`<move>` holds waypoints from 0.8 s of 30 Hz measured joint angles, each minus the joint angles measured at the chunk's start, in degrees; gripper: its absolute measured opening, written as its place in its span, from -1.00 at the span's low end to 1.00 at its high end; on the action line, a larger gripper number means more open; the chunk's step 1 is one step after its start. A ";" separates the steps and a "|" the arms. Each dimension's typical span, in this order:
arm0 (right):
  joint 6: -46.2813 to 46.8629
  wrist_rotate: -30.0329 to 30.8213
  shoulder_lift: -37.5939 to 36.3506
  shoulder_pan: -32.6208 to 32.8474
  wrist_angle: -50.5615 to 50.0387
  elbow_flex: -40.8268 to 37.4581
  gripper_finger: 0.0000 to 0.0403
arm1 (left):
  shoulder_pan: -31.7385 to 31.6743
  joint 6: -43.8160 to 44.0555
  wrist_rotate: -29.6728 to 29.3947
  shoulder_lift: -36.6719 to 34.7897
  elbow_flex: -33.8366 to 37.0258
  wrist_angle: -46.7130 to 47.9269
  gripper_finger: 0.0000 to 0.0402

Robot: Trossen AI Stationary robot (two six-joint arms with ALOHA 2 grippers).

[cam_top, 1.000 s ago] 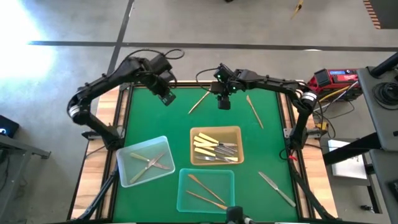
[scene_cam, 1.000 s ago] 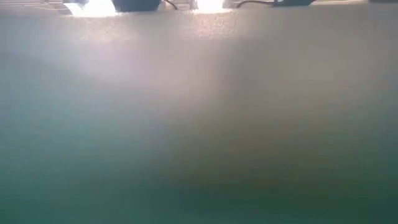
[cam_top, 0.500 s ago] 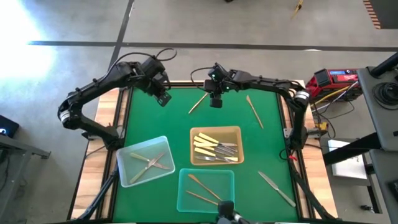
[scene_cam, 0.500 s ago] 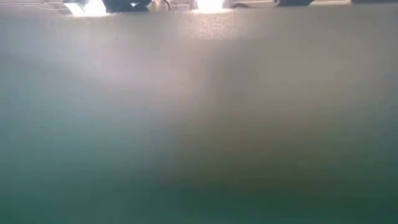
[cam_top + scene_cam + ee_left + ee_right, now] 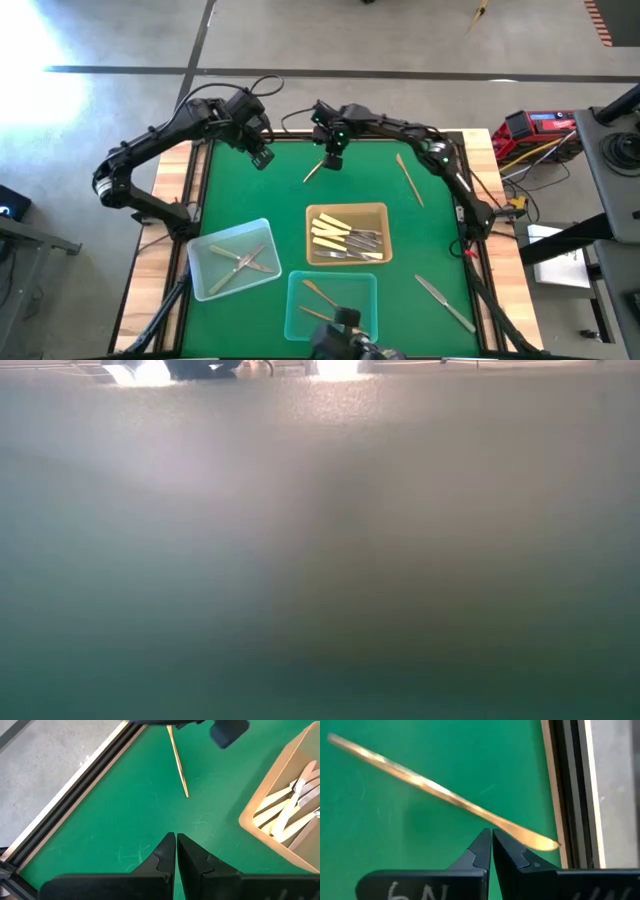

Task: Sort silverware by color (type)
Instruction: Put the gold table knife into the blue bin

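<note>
Low view shows only blur; silverware [image 5: 347, 238] hidden.

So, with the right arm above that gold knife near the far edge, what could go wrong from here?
The right gripper is shut over the gold knife; descending like this, the jaws could hit it and push it away. The knife lies close to the table's edge rail and may slide against it. The left gripper waits nearby, also shut.

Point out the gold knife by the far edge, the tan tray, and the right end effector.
gold knife [image 5: 440, 792]: right wrist view, mid-handle.
tan tray [image 5: 347, 208]: high view, far rim.
right end effector [image 5: 491, 836]: right wrist view, between its shut fingertips.
</note>
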State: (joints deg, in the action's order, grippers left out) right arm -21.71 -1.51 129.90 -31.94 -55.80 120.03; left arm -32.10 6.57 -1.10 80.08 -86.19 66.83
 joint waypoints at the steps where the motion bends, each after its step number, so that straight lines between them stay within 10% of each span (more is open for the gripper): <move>1: 0.84 -0.01 1.47 0.00 -1.22 2.20 -0.96 | 0.00 -0.06 0.00 -0.09 0.00 -0.01 -1.00; 8: 7.43 -4.38 7.26 -0.20 -7.61 12.93 -0.96 | 0.00 -0.09 0.00 -1.23 0.00 -0.02 -1.00; 24: 12.79 -6.47 7.16 -0.36 -8.19 11.31 -0.96 | 0.00 -0.12 0.00 -2.22 -0.02 -1.29 -1.00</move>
State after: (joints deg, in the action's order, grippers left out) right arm -8.92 -7.98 137.06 -32.30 -63.99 131.34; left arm -32.10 6.46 -1.10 77.87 -86.21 65.54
